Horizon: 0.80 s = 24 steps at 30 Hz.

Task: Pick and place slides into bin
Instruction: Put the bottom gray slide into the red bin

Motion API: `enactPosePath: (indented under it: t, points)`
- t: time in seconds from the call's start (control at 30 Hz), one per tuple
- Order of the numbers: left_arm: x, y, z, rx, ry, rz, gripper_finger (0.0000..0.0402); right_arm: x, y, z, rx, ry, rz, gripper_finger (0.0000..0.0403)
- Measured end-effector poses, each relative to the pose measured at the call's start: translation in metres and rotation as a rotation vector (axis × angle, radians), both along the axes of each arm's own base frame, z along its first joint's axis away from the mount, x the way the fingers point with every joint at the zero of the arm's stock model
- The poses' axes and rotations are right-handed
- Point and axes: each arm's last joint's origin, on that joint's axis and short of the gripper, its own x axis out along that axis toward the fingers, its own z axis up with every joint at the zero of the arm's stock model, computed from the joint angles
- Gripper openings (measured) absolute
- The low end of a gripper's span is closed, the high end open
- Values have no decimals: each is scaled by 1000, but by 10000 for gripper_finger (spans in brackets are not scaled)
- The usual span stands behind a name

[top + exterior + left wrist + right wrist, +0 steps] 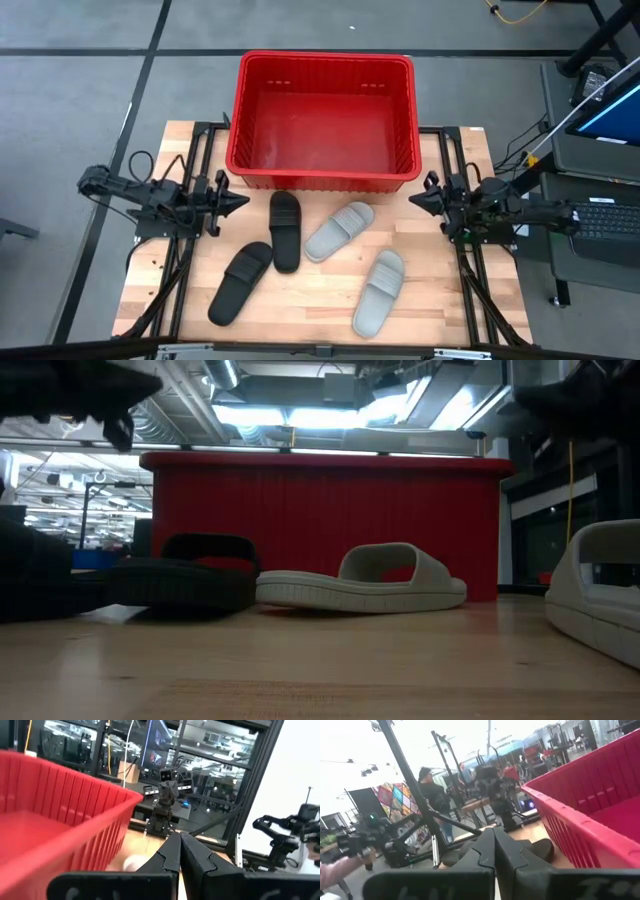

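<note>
So, everything here sits around the bin (323,118) — a big red crate at the far end of the wooden table (300,290), with nothing inside it.

Left of the bin's near left corner is the left gripper (240,202). Its two dark fingers are pressed together into a point, and they hold nothing. It hangs well above the table and aims in toward the shoes. In the left wrist view, those shut fingers (170,855) point past the bin's red ribbed wall.

Next come the slides, all four on the table in front of the bin. None is in it. One black slide (241,282) lies farthest from the bin on the left side, tilted. The other black slide (285,229) lies close to the bin's front wall, pointing straight at it, and its heel end touches the first black one. One grey slide (339,231) lies just right of that, tilted, near the middle of the bin's front wall. The second grey slide (379,292) lies farther out from the bin, apart from the others.

Right of the bin's near right corner is the right gripper (412,198) — shut too, fingers together, empty, aimed in toward the shoes. Beyond its fingers in the right wrist view, a person in dark clothes (434,795) stands far off past the table.
</note>
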Motion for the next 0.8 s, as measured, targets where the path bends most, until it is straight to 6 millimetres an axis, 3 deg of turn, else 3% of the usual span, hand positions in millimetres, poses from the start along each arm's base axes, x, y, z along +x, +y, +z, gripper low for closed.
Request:
enactPosePath:
  t: [0.2, 0.53, 0.67, 0.8]
  points:
    - [13, -3, 26, 103, 100, 53, 2, 6, 1, 27, -62, 134, 6, 1]
    - [40, -13, 57, 63, 152, 15, 2, 29, 20, 79, -29, 438, 183, 0]
    - [49, -18, 67, 122, 168, -2, 2, 40, 36, 88, 54, 554, 275, 0]
    - [54, -21, 67, 140, 187, -1, 2, 54, 62, 80, 81, 647, 349, 0]
